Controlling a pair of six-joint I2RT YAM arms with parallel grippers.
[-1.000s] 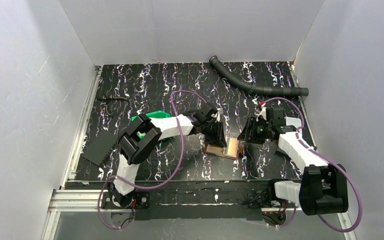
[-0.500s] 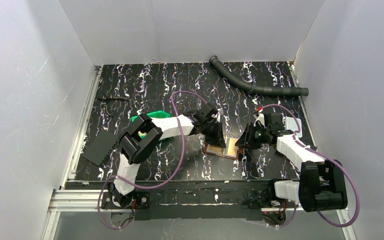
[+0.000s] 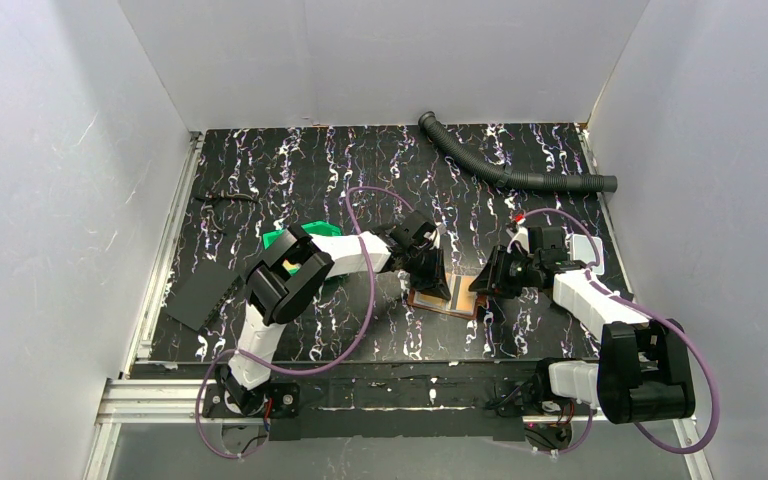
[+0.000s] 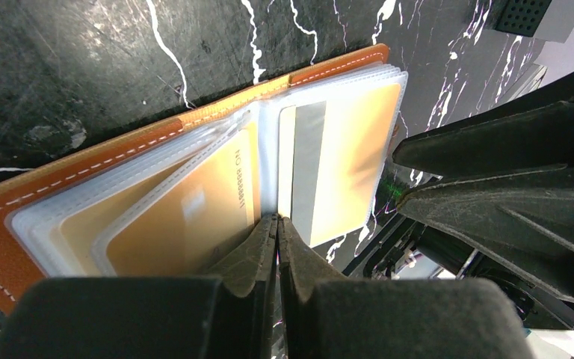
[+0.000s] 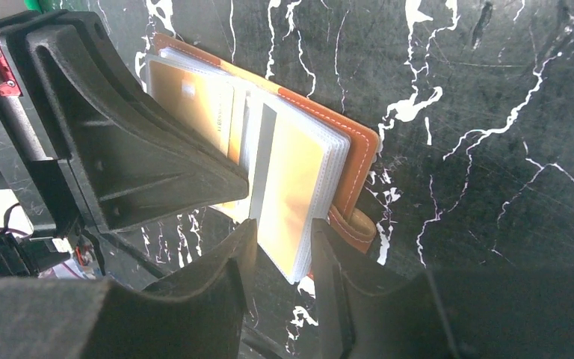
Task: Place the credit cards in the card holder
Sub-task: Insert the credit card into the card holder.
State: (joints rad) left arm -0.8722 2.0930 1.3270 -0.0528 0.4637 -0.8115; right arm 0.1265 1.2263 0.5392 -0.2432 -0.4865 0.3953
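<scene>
The brown leather card holder (image 3: 448, 297) lies open on the table between my two grippers. Its clear sleeves hold yellowish-tan credit cards: one on the left page (image 4: 183, 221) and one with a grey stripe on the right page (image 4: 347, 161). My left gripper (image 4: 276, 219) is nearly shut, its tips pinching the thin clear sleeves at the holder's centre fold. My right gripper (image 5: 282, 233) is open, with the near corner of the right sleeve stack (image 5: 295, 187) between its fingers. The snap tab (image 5: 355, 224) sticks out beside the right finger.
A green bin (image 3: 305, 238) sits behind the left arm. A flat black sheet (image 3: 198, 297) lies at the left edge. A grey ribbed hose (image 3: 505, 172) runs along the back right. A pale plate (image 3: 590, 250) lies behind the right arm.
My right gripper has moved left and down to the holder's right page. The left arm's elbow has shifted slightly, while its gripper has stayed on the holder.
</scene>
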